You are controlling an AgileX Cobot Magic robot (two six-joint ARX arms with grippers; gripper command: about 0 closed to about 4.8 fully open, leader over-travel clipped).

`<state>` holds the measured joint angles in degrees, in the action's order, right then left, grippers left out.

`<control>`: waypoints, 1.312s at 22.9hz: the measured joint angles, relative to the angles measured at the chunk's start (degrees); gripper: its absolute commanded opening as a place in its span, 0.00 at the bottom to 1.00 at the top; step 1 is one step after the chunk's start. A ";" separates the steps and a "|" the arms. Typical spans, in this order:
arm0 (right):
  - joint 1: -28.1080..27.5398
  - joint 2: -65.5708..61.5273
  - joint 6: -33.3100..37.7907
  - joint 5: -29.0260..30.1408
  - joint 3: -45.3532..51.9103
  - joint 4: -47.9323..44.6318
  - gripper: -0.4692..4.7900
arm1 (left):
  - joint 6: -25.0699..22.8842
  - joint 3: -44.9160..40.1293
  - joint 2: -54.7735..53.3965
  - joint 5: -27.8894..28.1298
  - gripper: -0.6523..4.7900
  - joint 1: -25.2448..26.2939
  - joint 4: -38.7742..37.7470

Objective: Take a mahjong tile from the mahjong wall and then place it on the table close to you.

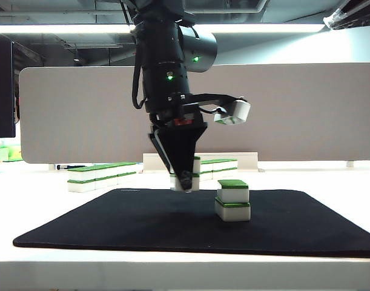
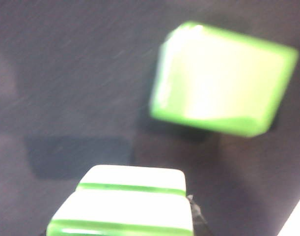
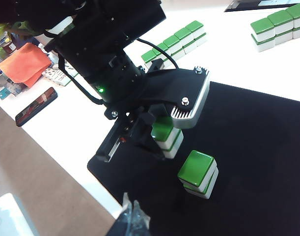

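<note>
White, green-topped hard mahjong tiles, a two-high pair (image 1: 197, 179), sit pinched in my left gripper (image 1: 186, 182) low over the black rectangular mat (image 1: 112, 224). The mahjong wall (image 1: 103, 174) lies behind on the white table (image 1: 33, 197).

Left wrist view: the pair looks rigid and glossy, likely slippery. Flat sides grip best.

Right wrist view: another two-high stack (image 3: 198, 173) crowds just beside. My right gripper is closed, holding nothing.

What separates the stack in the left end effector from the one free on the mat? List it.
Held stack is clamped by the left end effector; free stack stands untouched on the mat. Held stack sits left of free stack in exterior view. Both: two green-topped tiles.
</note>
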<state>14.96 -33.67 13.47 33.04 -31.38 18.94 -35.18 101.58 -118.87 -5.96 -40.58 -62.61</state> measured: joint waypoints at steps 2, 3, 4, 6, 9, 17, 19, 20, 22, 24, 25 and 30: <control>0.02 0.00 0.00 0.00 0.00 0.00 0.09 | 0.02 0.00 -0.68 -1.31 0.43 -0.13 0.00; 0.00 0.00 0.00 0.00 0.00 0.00 0.09 | 0.00 -0.02 -1.44 -2.49 0.43 -0.11 -0.04; 0.00 0.00 0.00 0.00 0.00 0.00 0.09 | 0.02 -0.09 -2.40 -3.08 0.43 -0.17 -0.20; 0.00 0.00 0.00 0.00 0.00 0.00 0.09 | 0.02 -0.13 -3.08 -4.09 0.43 -0.26 -0.50; 0.00 -0.02 0.00 0.00 0.00 0.00 0.09 | 0.02 -0.13 -3.76 -5.27 0.43 -0.98 -0.37; -0.02 0.00 0.00 -0.04 0.00 0.00 0.09 | 0.20 0.57 -4.87 -6.45 0.46 -1.33 -1.11; -0.02 0.00 0.00 -0.04 0.00 0.00 0.09 | 0.24 0.59 -4.87 -6.45 0.46 -1.33 -1.29; -0.02 0.00 0.00 -0.04 0.00 0.00 0.09 | 0.35 0.59 -4.90 -6.45 0.46 -1.33 -1.36; -0.02 0.00 0.00 -0.04 0.00 0.00 0.09 | 0.94 0.61 -4.90 -6.45 0.47 -1.33 -1.46; 0.00 0.00 0.00 -0.04 0.00 0.00 0.09 | 1.16 0.61 -4.90 -6.45 0.53 -1.33 -1.49; -0.02 0.00 0.00 -0.04 0.00 0.00 0.09 | 1.20 0.61 -4.90 -6.45 0.59 -1.33 -1.49; -0.04 -0.02 0.00 -0.04 0.00 0.00 0.09 | 1.55 0.37 -5.51 -6.38 0.61 -1.31 -1.73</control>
<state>14.92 -33.69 13.47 32.99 -31.38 18.94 -33.63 101.95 -124.38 -12.34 -41.89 -64.34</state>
